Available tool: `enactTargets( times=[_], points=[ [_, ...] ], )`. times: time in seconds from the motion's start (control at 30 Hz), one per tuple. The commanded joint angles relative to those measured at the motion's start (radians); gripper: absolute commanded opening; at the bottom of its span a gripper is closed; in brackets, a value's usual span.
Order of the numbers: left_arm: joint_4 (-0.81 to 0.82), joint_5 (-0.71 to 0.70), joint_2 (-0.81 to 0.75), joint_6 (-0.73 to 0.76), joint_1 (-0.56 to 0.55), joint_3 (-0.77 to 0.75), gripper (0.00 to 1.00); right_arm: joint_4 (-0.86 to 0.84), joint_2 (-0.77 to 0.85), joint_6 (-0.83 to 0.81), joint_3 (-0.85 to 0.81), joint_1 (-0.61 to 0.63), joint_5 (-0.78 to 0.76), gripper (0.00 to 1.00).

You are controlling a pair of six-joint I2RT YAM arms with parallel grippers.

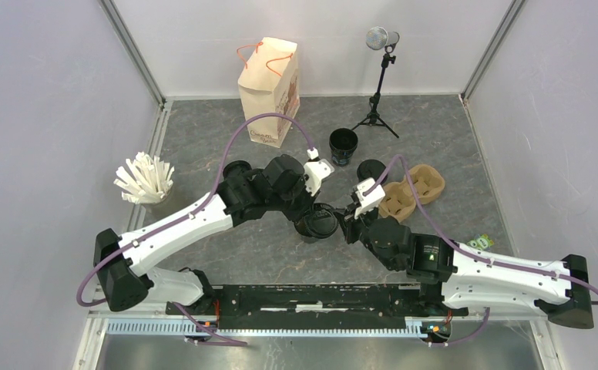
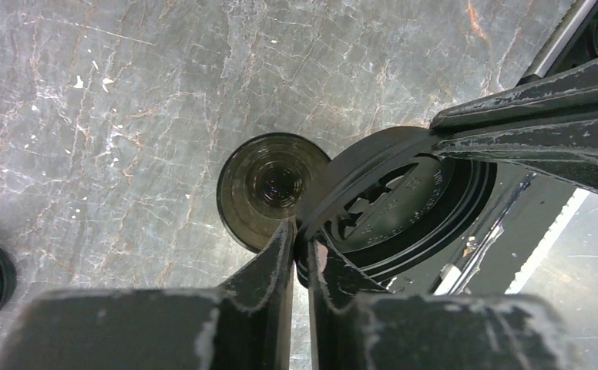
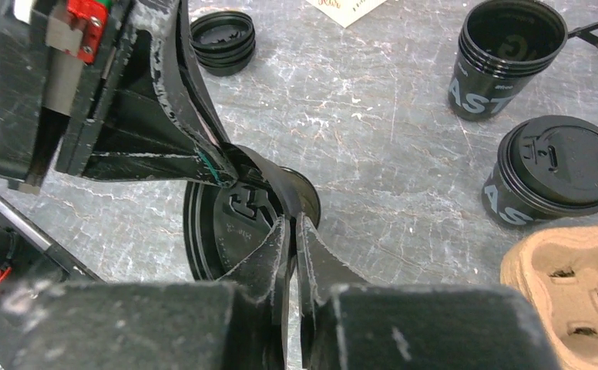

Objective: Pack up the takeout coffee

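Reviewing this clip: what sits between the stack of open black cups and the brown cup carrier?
One lidded black cup stands upright between the open stack and the carrier. Both the top view and the right wrist view show it.

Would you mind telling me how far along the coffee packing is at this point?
Done: one lidded cup stands beside the carrier, not in it. In hand: left gripper and right gripper both pinch a lid near an open cup. Left: capping it, loading the carrier, filling the bag.
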State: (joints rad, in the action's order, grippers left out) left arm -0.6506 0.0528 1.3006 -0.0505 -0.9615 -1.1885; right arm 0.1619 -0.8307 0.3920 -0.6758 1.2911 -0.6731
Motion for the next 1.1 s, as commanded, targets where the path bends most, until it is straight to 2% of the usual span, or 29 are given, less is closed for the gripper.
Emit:
enactTargets(
  times=[0.0, 0.1, 0.2, 0.33, 0.4, 0.47, 0.57, 0.73, 0.9, 1.07],
  points=[
    [0.039, -0.014, -0.021, 0.021, -0.005, -0.021, 0.13, -0.140, 0.018, -0.045, 0.012, -0.001, 0.017, 0.13],
    [0.079, -0.008, -0.059, -0.008, -0.004, 0.016, 0.10, -0.226, 0.045, -0.103, 0.045, -0.001, 0.047, 0.28],
    [0.091, -0.010, -0.095, -0.053, -0.001, 0.030, 0.10, -0.323, 0.108, -0.188, 0.103, -0.001, 0.071, 0.55],
    [0.088, 0.049, -0.136, -0.113, 0.029, 0.026, 0.11, -0.464, 0.226, -0.399, 0.177, -0.001, 0.159, 0.77],
    [0.087, 0.129, -0.154, -0.157, 0.070, 0.024, 0.11, -0.559, 0.297, -0.529, 0.226, -0.001, 0.245, 0.80],
    [0.106, 0.246, -0.172, -0.194, 0.113, 0.032, 0.11, -0.655, 0.370, -0.719, 0.292, -0.001, 0.397, 0.83],
    [0.174, 0.427, -0.207, -0.245, 0.152, 0.051, 0.11, -0.685, 0.454, -0.900, 0.352, -0.001, 0.547, 0.92],
    [0.297, 0.677, -0.219, -0.375, 0.161, 0.050, 0.13, -0.738, 0.525, -1.165, 0.433, -0.001, 0.803, 0.98],
    [0.422, 0.807, -0.210, -0.496, 0.161, 0.067, 0.15, -0.781, 0.479, -1.285, 0.423, -0.001, 0.831, 0.98],
    [0.442, 0.857, -0.206, -0.529, 0.161, 0.090, 0.17, -0.872, 0.430, -1.317, 0.421, 0.000, 0.830, 0.98]
  ],
)
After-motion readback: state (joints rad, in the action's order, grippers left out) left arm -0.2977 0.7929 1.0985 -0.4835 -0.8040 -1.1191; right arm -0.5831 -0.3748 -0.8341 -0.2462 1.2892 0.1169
